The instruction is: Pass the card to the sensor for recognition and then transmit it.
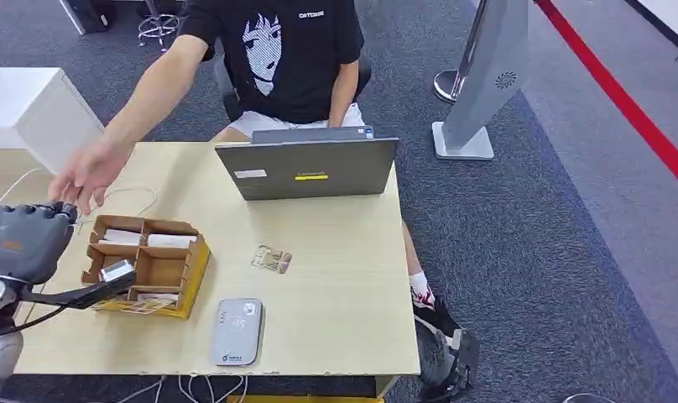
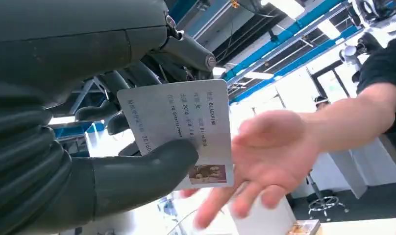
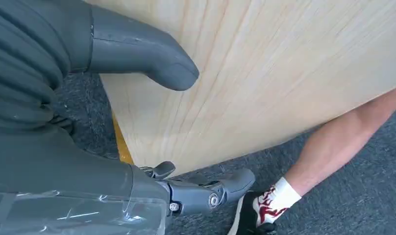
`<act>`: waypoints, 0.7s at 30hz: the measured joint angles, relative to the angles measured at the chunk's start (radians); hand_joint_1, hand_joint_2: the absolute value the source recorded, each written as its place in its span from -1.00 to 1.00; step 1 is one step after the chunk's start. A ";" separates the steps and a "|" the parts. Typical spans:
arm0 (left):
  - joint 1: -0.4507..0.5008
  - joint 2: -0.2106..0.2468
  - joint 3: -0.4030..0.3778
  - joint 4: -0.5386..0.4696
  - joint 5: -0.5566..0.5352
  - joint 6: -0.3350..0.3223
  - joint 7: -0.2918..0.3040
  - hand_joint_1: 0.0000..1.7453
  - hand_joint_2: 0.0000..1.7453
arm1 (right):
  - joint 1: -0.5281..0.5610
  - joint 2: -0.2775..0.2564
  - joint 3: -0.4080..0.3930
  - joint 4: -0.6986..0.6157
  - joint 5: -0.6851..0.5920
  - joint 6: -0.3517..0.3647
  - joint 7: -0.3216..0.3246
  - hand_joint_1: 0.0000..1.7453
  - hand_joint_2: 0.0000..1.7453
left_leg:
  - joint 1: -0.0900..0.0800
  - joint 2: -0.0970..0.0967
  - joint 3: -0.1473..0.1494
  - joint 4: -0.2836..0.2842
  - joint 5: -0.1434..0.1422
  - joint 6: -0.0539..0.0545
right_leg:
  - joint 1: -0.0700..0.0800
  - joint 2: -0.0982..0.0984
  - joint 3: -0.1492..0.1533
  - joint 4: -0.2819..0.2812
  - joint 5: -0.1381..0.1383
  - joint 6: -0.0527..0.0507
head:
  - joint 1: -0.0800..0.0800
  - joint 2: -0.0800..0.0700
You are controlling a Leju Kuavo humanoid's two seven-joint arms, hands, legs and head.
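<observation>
Pinching the white printed ID card [image 2: 179,129] between thumb and fingers, the left hand [image 1: 25,239] presents it to the person's open palm [image 2: 272,147] at 10 o'clock on the worktop [image 1: 336,302], so handover appears imminent, with the grey rounded card sensor [image 1: 237,332] at 6 o'clock; the right hand [image 3: 112,122] is open and empty.

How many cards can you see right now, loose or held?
2. One card is held in the left robot hand, next to the person's open hand. Another card lies on the table. The cardboard box may hold more.
</observation>
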 joint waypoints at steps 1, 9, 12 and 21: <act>0.000 0.000 0.002 0.003 0.001 0.003 0.000 1.00 1.00 | 0.000 0.000 0.000 0.000 0.003 0.003 0.002 -1.00 1.00 | 0.000 0.000 0.000 0.000 0.000 0.000 | 0.000 0.000 0.000 0.000 0.000 0.000 | 0.001 0.000; 0.020 -0.006 0.013 -0.003 0.015 0.039 -0.002 1.00 1.00 | 0.004 0.000 0.000 0.000 0.002 0.020 0.003 -1.00 1.00 | 0.001 0.001 0.000 0.000 0.000 0.000 | 0.000 0.002 0.000 0.000 0.000 0.000 | 0.000 0.000; 0.029 -0.015 0.013 -0.018 0.019 0.057 -0.003 -0.98 1.00 | 0.006 0.000 0.000 0.000 0.002 0.020 0.001 -1.00 1.00 | 0.001 0.001 0.000 0.000 -0.001 -0.001 | 0.000 0.002 0.000 0.000 0.000 0.000 | 0.000 0.000; 0.062 -0.051 0.015 -0.080 0.010 0.087 0.012 -1.00 1.00 | 0.014 0.000 0.000 -0.003 -0.005 0.016 -0.003 -1.00 1.00 | 0.001 0.002 0.000 0.000 -0.001 -0.002 | 0.000 0.003 -0.001 0.000 0.000 0.000 | 0.000 0.000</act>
